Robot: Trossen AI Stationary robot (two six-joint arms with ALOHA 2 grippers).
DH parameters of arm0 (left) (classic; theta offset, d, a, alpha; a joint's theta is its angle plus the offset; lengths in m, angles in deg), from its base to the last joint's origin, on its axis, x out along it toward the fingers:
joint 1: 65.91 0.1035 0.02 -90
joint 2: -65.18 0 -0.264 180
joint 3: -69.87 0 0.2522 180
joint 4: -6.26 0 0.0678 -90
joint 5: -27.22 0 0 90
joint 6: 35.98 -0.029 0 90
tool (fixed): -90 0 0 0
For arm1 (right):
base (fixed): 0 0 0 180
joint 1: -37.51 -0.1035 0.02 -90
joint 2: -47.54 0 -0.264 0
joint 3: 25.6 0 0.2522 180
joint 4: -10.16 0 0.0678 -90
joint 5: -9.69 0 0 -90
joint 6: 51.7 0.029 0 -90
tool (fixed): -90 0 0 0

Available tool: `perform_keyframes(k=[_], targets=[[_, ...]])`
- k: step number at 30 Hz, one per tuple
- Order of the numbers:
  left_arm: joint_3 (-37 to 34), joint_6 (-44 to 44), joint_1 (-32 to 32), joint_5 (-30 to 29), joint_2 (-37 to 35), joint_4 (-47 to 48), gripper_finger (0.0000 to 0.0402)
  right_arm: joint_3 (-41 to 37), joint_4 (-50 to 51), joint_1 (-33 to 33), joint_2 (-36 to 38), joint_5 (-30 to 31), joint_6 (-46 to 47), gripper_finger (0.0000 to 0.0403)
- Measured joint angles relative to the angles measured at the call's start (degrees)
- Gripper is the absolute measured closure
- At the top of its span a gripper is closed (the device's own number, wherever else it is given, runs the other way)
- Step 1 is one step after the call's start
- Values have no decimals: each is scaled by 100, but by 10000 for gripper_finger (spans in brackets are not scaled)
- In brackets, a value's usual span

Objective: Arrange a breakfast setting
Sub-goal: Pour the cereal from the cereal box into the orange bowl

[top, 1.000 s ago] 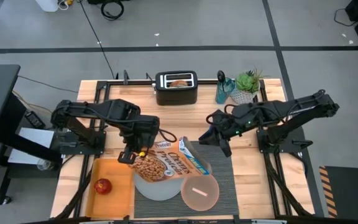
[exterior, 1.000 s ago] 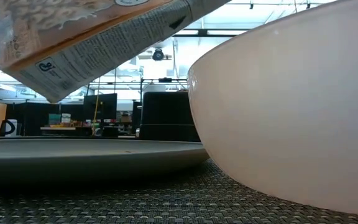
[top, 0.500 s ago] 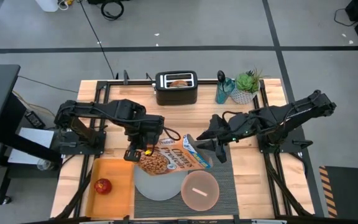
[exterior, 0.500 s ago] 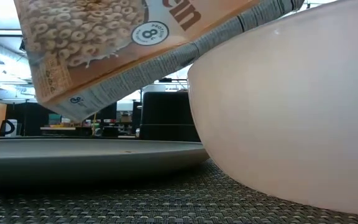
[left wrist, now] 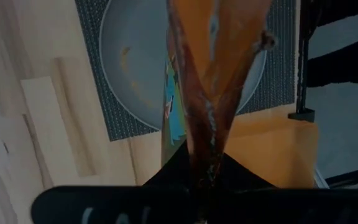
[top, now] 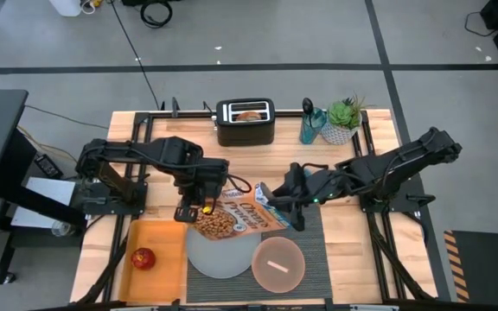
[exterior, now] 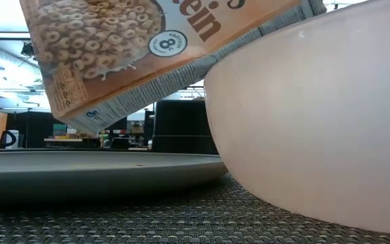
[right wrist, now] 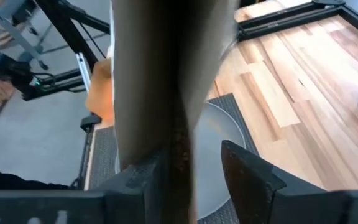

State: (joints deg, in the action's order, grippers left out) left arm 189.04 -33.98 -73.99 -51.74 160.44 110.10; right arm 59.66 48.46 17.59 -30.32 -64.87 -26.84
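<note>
cereal box [top: 239,218]: held tilted in the air between both arms, over the far edge of the plate; printed face up in the high view; in the low view its lower corner hangs above the plate with clear air beneath.
left gripper [top: 185,212]: fingers pinched tight on the box's left end, above the seam between tray and placemat.
right gripper [top: 277,200]: jaws set narrow with the box's right end between them; in the right wrist view the cardboard edge is by the left finger, with a gap to the right one.
placemat [top: 314,250]: dark, striped, at the near middle of the table; bare strip free to the right of the bowl.
plate [top: 216,259]: grey, on the placemat's left part, left rim near the tray; surface bare.
bowl [top: 277,264]: pinkish-tan, on the placemat, touching or just beside the plate's right rim; cannot tell which.
tray [top: 164,259]: orange, near left of the table, just beside the placemat.
apple [top: 143,257]: red, on the tray's left side, apart from the box.
toaster [top: 245,122]: black, far middle edge, well apart from both grippers.
potted plant [top: 344,118]: far right edge, beside a teal object.
table [top: 184,151]: bare wood open between the toaster and the arms.
</note>
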Motion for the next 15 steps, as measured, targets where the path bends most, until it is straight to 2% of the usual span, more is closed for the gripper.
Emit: perform_keyframes(k=[4,10,15], targets=[[0,73,0,2,0,-7,388,0,-144,0,-201,-25,-68,290],[0,145,-4,22,-6,-7,388,0,-271,-2,-266,-133,-75,387],[-2,147,-3,22,-13,-13,388,0,-295,0,-238,-161,-107,390]])
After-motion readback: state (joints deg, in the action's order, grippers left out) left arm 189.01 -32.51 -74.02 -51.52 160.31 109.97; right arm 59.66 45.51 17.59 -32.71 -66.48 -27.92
